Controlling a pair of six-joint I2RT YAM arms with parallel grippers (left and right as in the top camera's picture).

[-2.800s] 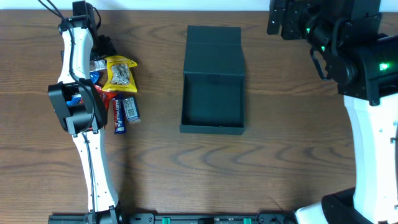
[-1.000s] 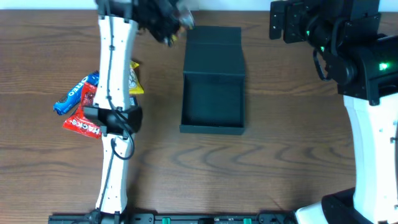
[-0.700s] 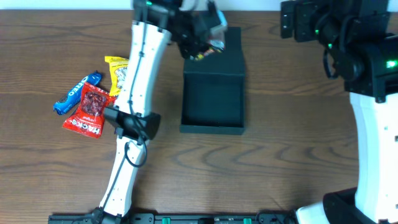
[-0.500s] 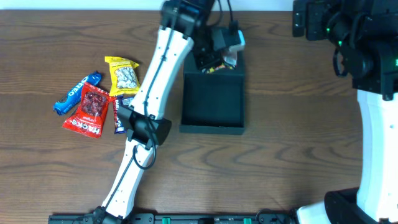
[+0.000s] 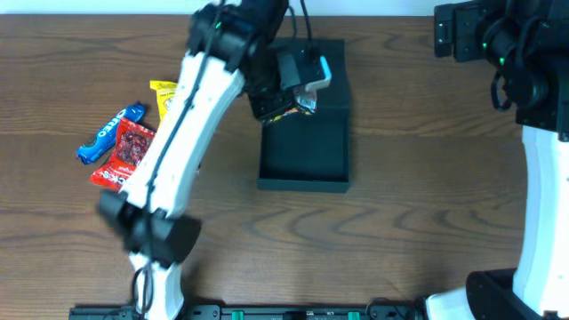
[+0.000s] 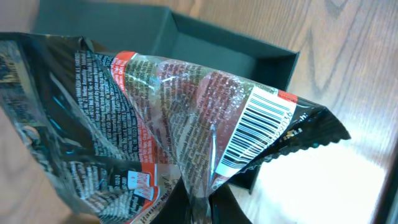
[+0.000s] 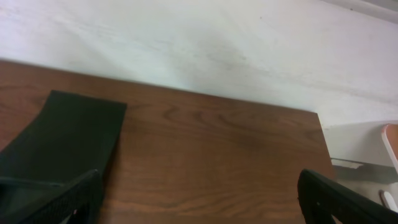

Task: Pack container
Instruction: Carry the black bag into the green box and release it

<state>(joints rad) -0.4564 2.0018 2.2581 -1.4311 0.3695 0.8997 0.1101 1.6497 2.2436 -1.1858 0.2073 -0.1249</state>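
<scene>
- A blue oblong snack wrapper [image 5: 108,133] lies at the table's 9 o'clock side. A red crinkled snack pouch [image 5: 124,156] touches it just at its 4 o'clock.
- A yellow plastic nut packet [image 5: 164,94] lies at 1 o'clock from the red pouch and is partly hidden under the white left arm [image 5: 182,133].
- The left pincer [image 5: 286,93] is pinched tight on a clear-and-black foil snack bag with red print and a barcode [image 6: 186,124]. In the left wrist view the fingertips [image 6: 198,208] clamp the bag's bottom seam, and the bag fans out above them.
- The dark teal-black shallow square cardboard container [image 5: 307,151] sits at the table's centre, with its hinged flap lid lying open flat toward 12 o'clock.
- The left pincer hangs over the container's 11 o'clock corner, at the fold between tray and lid. The held bag is above that corner and not on the floor of the tray.
- In the left wrist view the open tray [image 6: 205,43] shows behind the bag.
- The right pincer [image 7: 199,186] is spread wide and holds nothing. The container lies well apart from it, at its 8 o'clock in the overhead view, and only the lid flap [image 7: 68,124] shows in its own camera.
</scene>
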